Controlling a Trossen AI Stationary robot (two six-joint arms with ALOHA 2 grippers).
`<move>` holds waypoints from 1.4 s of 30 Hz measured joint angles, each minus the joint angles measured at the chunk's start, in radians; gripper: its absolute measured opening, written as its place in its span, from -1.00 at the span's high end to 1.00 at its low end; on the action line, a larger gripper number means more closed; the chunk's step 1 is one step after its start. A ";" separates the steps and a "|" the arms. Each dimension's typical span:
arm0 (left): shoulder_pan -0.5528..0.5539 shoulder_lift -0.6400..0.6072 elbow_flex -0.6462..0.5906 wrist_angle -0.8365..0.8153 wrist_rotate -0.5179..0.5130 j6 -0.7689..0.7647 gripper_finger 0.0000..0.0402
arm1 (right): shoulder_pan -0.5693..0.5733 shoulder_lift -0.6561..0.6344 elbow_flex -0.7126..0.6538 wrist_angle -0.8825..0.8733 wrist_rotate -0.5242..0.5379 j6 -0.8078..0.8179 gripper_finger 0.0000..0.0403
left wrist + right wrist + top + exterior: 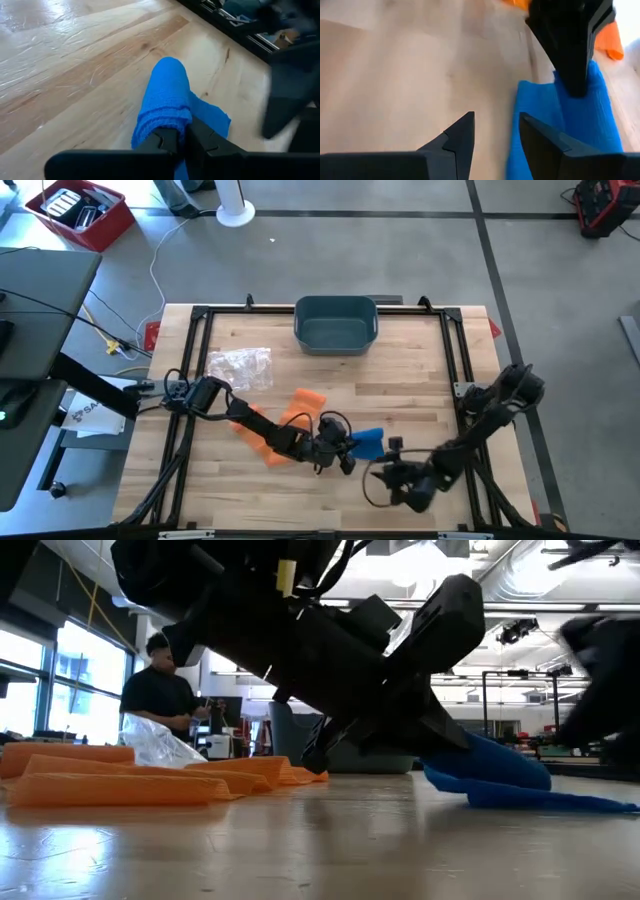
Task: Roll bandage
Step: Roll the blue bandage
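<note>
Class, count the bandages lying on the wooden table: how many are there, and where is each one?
2. The orange bandage lies left of centre near the front; the blue bandage lies just right of it, pinched by the left gripper.

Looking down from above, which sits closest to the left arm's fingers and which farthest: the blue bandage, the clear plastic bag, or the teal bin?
1. Blue bandage: pinched in the left gripper.
2. Clear plastic bag: toward the table's left side.
3. Teal bin: at the far edge, middle.

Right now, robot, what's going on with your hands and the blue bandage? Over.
Left gripper shut on blue bandage, mid-table. Right gripper open, beside the bandage's loose end, holding nothing. Orange bandage lies close by under the left arm, clear of the blue one.
</note>
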 joint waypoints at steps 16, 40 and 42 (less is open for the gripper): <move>-0.005 -0.010 -0.002 0.001 -0.011 0.035 0.95 | -0.226 0.104 0.008 0.038 -0.285 -0.097 0.77; -0.037 -0.111 -0.126 0.013 -0.132 0.009 0.78 | 0.008 0.113 0.093 0.250 -0.318 -0.058 1.00; -0.037 -0.111 -0.126 0.017 -0.124 0.026 0.81 | 0.010 0.113 0.104 0.235 -0.276 -0.070 1.00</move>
